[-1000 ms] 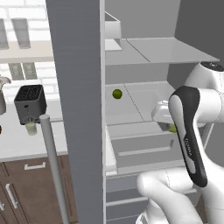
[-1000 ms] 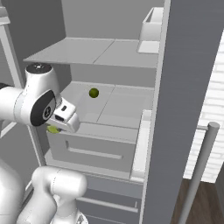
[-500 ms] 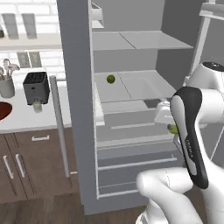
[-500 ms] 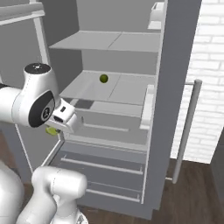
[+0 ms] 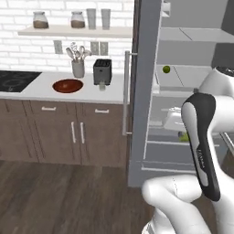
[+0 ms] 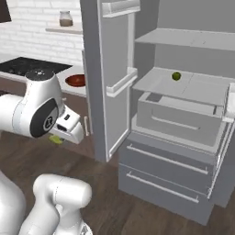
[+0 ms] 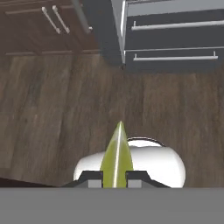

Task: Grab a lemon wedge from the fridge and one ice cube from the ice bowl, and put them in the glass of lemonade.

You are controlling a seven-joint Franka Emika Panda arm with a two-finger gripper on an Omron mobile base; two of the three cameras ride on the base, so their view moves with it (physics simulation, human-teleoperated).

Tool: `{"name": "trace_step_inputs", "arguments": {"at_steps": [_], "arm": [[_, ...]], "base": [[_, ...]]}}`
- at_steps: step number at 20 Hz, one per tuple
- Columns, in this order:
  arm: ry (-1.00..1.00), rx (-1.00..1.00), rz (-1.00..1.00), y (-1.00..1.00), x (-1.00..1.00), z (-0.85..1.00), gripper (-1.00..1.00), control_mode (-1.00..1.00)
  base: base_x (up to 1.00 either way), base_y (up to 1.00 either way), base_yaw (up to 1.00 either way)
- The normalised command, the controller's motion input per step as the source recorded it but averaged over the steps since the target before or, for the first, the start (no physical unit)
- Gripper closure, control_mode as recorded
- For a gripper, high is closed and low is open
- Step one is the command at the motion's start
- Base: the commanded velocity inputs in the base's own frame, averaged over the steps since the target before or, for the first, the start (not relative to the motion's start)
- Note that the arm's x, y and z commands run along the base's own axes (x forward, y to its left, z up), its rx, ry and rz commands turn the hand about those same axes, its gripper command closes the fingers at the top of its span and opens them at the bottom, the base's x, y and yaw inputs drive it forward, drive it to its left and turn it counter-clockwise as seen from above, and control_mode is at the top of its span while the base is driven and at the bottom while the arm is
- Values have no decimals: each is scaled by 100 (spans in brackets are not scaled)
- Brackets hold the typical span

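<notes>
Held a wedge (image 7: pixel 117 153) tight in the tool (image 7: pixel 114 177), clenched on both sides of it, with the yellow-green tip sticking up past the dark fingers (image 7: pixel 93 177). Pointed down at the wood floor (image 7: pixel 52 118), out in front of the fridge (image 6: pixel 183 151). Showed as a small yellow-green bit under the tool (image 6: pixel 64 134) from the right side too, left of the fridge and low. Peeked out green (image 5: pixel 183 136) beside the arm from the left side.

Stood with the fridge (image 5: pixel 151 91) doors open. Had a small round green thing (image 6: pixel 176 75) lying on a middle shelf inside the fridge, well apart from the tool. Seen also from the left (image 5: pixel 166 69), on the same shelf. Had two drawers (image 7: pixel 170 43) shut at the bottom of the fridge.

Ran a counter (image 5: pixel 55 91) left of the fridge. Sat a bowl (image 5: pixel 67 85) on it, reddish brown, well left of the fridge. Stood a black toaster (image 5: pixel 102 71) nearer the fridge than the bowl, with a small glass (image 5: pixel 102 86) just in front of it. Stood a grey cup of spoons (image 5: pixel 77 66) behind the bowl. Too small to tell any ice in the bowl.
</notes>
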Motion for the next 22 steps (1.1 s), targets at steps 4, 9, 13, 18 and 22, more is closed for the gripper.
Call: {"name": "trace_step_inputs", "arguments": {"at_steps": [4, 9, 13, 18, 22], "arm": [[0, 0, 0, 0, 0, 0, 100, 100], [0, 0, 0, 0, 0, 0, 100, 100], [0, 0, 0, 0, 0, 0, 100, 100], [0, 0, 0, 0, 0, 0, 100, 100], [0, 0, 0, 0, 0, 0, 100, 100]], "base": [[16, 100, 44], [96, 100, 11], [100, 100, -6], [100, 71, -3], [100, 12, 13]]}}
